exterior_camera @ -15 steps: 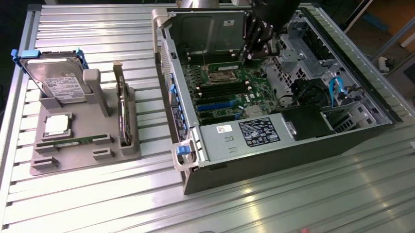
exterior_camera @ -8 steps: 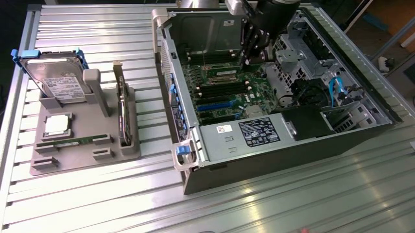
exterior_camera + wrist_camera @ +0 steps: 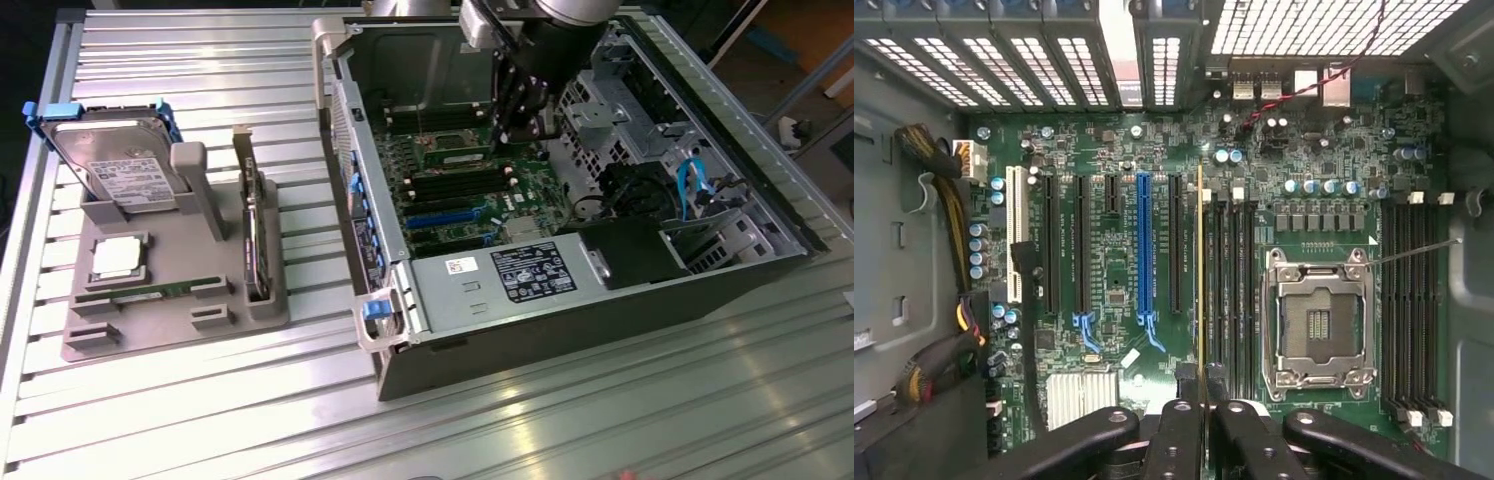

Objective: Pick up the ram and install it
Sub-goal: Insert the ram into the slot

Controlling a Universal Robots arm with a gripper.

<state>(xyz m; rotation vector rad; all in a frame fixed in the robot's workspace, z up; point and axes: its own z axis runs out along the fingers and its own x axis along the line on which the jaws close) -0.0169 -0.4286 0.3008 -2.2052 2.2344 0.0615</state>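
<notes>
Grip: our tool (image 3: 1201, 405) pinches the long, thin green circuit-board ram (image 3: 1200, 270) edge-on.
Handling: we judge it light, stiff, fragile; hold flat faces.

The arm (image 3: 577, 10) reaches down from above, its dark wrist (image 3: 541, 45) near upright and the end effector (image 3: 1201, 408) pointing straight down beneath it. In the wrist view its two inner fingers (image 3: 1174, 440) stand close together and parallel, pinched on the thin edge of the ram (image 3: 1200, 280), which runs straight out ahead of the fingertips; the outer linkage bars (image 3: 1079, 435) splay away to either side of the fingers; both sides look evenly spread about the grip.
</notes>
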